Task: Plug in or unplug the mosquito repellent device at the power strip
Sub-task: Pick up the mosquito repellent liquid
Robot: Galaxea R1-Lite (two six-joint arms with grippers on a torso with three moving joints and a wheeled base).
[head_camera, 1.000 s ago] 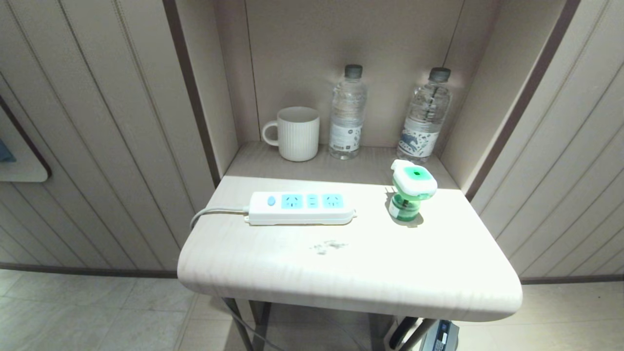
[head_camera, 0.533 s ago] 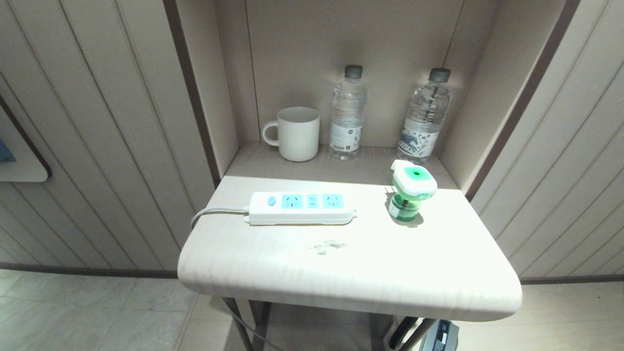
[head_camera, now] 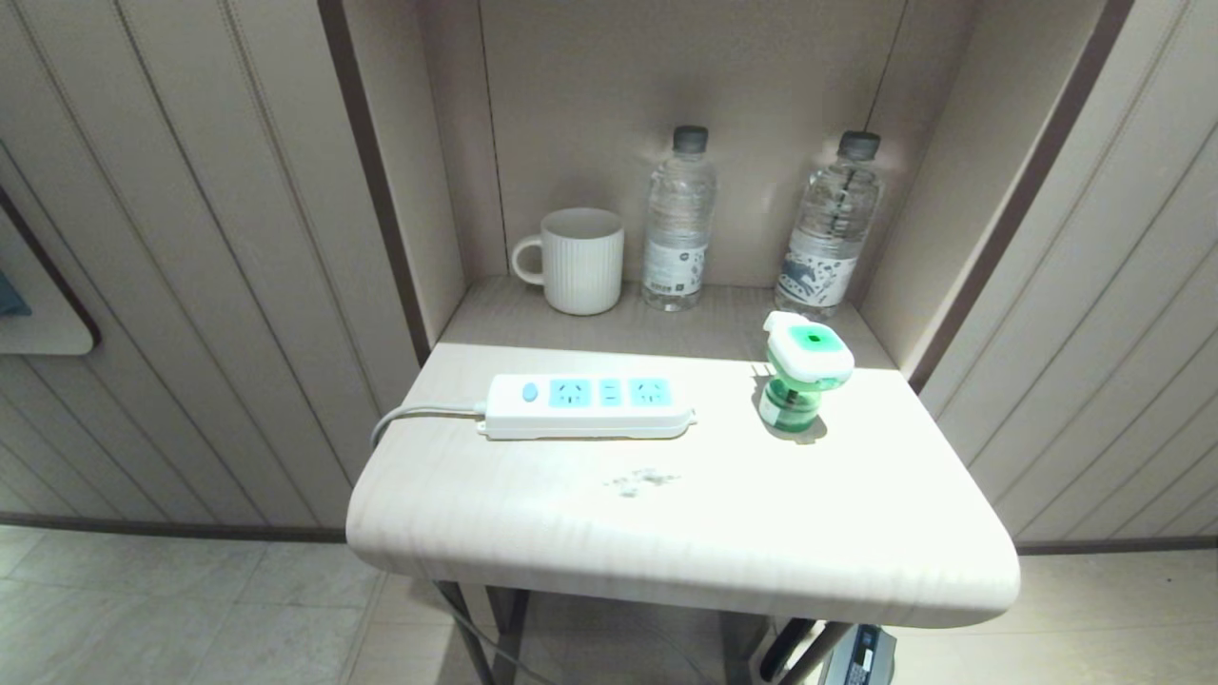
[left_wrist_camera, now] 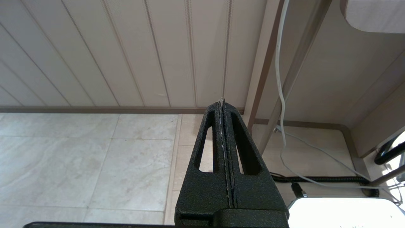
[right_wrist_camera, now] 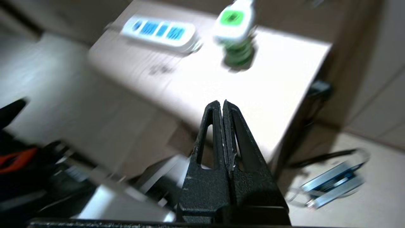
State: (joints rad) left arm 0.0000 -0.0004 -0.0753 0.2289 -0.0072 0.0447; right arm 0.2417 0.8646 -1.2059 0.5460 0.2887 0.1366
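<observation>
On the worktop, head view: the power strip (head_camera: 588,406) lies flat towards the left, its cord (head_camera: 419,415) running off the left edge; the mosquito repellent device (head_camera: 802,373) stands upright well apart to its right, unplugged.
Alcove behind: a white mug (head_camera: 576,260) and two water bottles (head_camera: 678,221) stand at the back wall.
Arms in head view: neither is visible.
Left wrist view: the left gripper (left_wrist_camera: 223,104) hangs low beside the worktop's leg, above the tiled floor (left_wrist_camera: 79,158), fingers pressed together and empty.
Right wrist view: the right gripper (right_wrist_camera: 221,106) sits off the worktop's (right_wrist_camera: 196,82) near edge, fingers closed tight with nothing between them; the device (right_wrist_camera: 235,34) and the strip (right_wrist_camera: 159,30) show blurred ahead of it.
</observation>
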